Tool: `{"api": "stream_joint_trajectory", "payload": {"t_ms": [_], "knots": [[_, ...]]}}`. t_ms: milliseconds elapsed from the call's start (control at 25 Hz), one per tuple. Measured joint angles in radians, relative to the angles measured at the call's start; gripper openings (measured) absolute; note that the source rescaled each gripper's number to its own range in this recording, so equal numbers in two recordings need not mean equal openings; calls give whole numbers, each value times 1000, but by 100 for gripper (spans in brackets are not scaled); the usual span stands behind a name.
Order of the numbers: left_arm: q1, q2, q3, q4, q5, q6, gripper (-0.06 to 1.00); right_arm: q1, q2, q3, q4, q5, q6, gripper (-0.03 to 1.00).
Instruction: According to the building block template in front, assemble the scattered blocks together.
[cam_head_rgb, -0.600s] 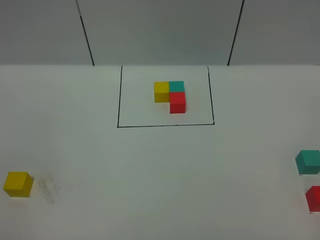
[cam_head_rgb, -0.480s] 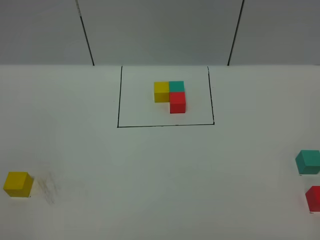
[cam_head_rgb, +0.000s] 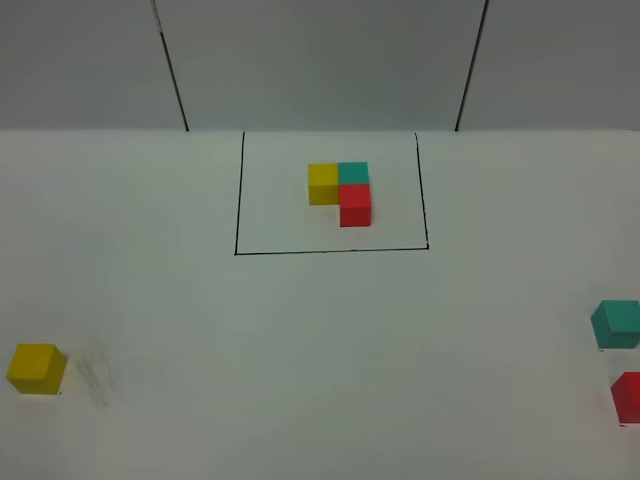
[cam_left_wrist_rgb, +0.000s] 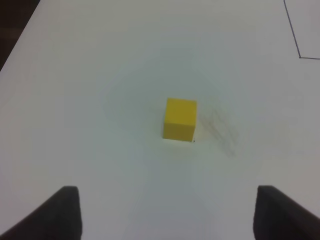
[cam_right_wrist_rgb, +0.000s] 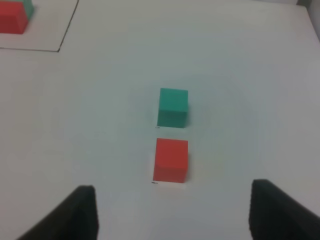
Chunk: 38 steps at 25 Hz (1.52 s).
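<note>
The building block template (cam_head_rgb: 340, 190) is an L of yellow, teal and red cubes inside a black outline (cam_head_rgb: 330, 251) at the back middle. The loose yellow cube (cam_head_rgb: 36, 368) sits at the front left. It also shows in the left wrist view (cam_left_wrist_rgb: 180, 119), ahead of my open, empty left gripper (cam_left_wrist_rgb: 166, 202). The loose teal cube (cam_head_rgb: 616, 324) and red cube (cam_head_rgb: 628, 396) sit at the right edge, close together but apart. In the right wrist view the red cube (cam_right_wrist_rgb: 171, 160) lies nearest my open, empty right gripper (cam_right_wrist_rgb: 172, 200), with the teal cube (cam_right_wrist_rgb: 173, 107) just beyond it. Neither gripper shows in the exterior view.
The white table (cam_head_rgb: 320, 340) runs back to a grey wall (cam_head_rgb: 320, 60). A faint grey smudge (cam_head_rgb: 95, 378) lies beside the yellow cube. A corner of the template and its outline shows in the right wrist view (cam_right_wrist_rgb: 12, 17).
</note>
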Motion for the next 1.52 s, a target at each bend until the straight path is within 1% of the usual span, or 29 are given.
{"api": "stream_joint_trajectory", "payload": {"t_ms": [920, 1040, 1200, 1360, 1520], "knots": [[0, 0, 0, 0, 0, -1, 65, 0, 0, 0, 0, 0, 0, 48], [0, 21, -8, 13, -6, -3, 65, 0, 0, 0, 0, 0, 0, 48], [0, 124, -62, 15, -54, -21, 65, 0, 0, 0, 0, 0, 0, 48], [0, 294, -142, 15, -101, -46, 65, 0, 0, 0, 0, 0, 0, 48], [0, 486, -208, 15, -152, -50, 65, 0, 0, 0, 0, 0, 0, 48]]}}
